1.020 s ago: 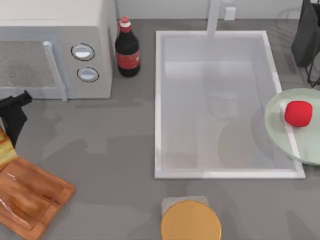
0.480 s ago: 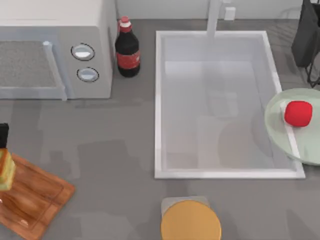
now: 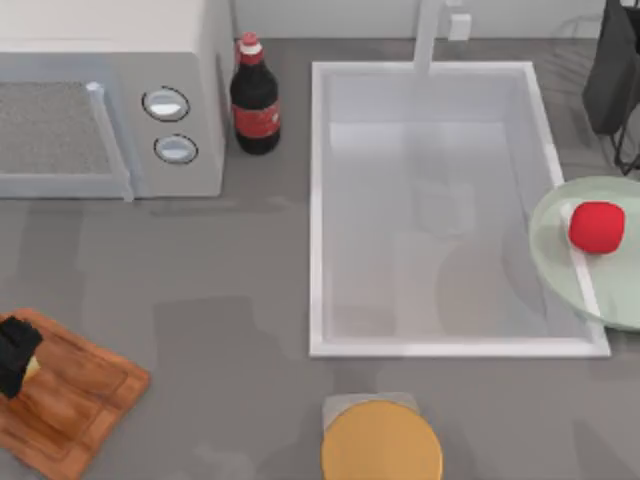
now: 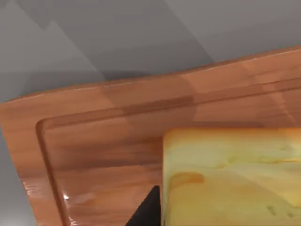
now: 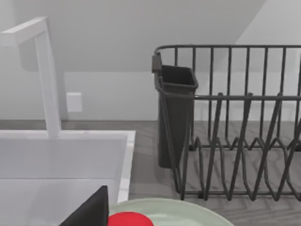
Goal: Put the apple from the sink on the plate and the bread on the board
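Brown grained wood marks the rectangular cutting board [image 3: 70, 405] at the left edge of the grey worktop [image 3: 230, 300] in the top view, lying askew with one corner pointing toward the sink. Over its left end sits the black left gripper [image 3: 15, 352], with a sliver of the yellow-golden bread slice [image 3: 33, 366] showing just beside it; how far apart the jaws stand cannot be told here. Well away to the right, the bright-red rounded apple [image 3: 596, 227] rests on the pale mint-green round plate [image 3: 560, 262], which overlaps the right rim of the white-rimmed rectangular sink [image 3: 316, 210].

In the left wrist view the bread [image 4: 230, 179] is over the board's [image 4: 99, 155] recessed groove, its browned crust edge running at a slight angle to the groove's long side. A dark jaw tip touches the slice's side; whether it is clamped I cannot tell.

In the right wrist view, a dark jaw tip hangs just beside the apple [image 5: 127, 220] on the plate [image 5: 188, 213], with the sink [image 5: 124, 155] behind.
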`<state>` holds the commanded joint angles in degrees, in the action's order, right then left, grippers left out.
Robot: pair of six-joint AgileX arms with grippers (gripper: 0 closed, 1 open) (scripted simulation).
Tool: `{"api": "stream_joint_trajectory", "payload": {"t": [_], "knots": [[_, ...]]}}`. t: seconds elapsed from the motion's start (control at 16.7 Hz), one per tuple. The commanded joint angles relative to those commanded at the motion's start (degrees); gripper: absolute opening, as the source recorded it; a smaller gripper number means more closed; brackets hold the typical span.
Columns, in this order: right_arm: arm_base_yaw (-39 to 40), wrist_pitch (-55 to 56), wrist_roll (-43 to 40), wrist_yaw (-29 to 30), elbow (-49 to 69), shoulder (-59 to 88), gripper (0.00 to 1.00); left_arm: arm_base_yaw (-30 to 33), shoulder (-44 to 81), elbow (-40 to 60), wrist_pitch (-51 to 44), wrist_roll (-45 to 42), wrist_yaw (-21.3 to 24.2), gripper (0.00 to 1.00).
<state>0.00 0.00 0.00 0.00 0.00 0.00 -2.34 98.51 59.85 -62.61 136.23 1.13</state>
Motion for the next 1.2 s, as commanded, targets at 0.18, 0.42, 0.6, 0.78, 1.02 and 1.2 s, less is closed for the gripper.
{"api": "stream_joint_trajectory", "payload": {"t": [0.18, 0.42, 0.6, 0.78, 1.02, 1.2], "knots": [[0.0, 0.0, 0.0, 0.0, 0.0, 0.0, 1.00, 1.0, -2.6, -1.1, 1.2, 12.4, -0.3, 0.00], [0.0, 0.0, 0.0, 0.0, 0.0, 0.0, 1.00, 2.2, -5.7, -2.0, 2.6, 26.0, -0.8, 0.00], [0.0, 0.0, 0.0, 0.0, 0.0, 0.0, 1.00, 2.9, -7.4, -2.6, 3.4, 34.0, -1.1, 0.00], [0.0, 0.0, 0.0, 0.0, 0.0, 0.0, 1.00, 3.5, -8.7, -2.9, 3.9, 40.1, -1.3, 0.00], [0.0, 0.0, 0.0, 0.0, 0.0, 0.0, 1.00, 3.8, -9.4, -3.2, 4.2, 44.2, -1.5, 0.00], [0.0, 0.0, 0.0, 0.0, 0.0, 0.0, 1.00, 3.8, -9.4, -3.2, 4.2, 44.2, -1.5, 0.00]]}}
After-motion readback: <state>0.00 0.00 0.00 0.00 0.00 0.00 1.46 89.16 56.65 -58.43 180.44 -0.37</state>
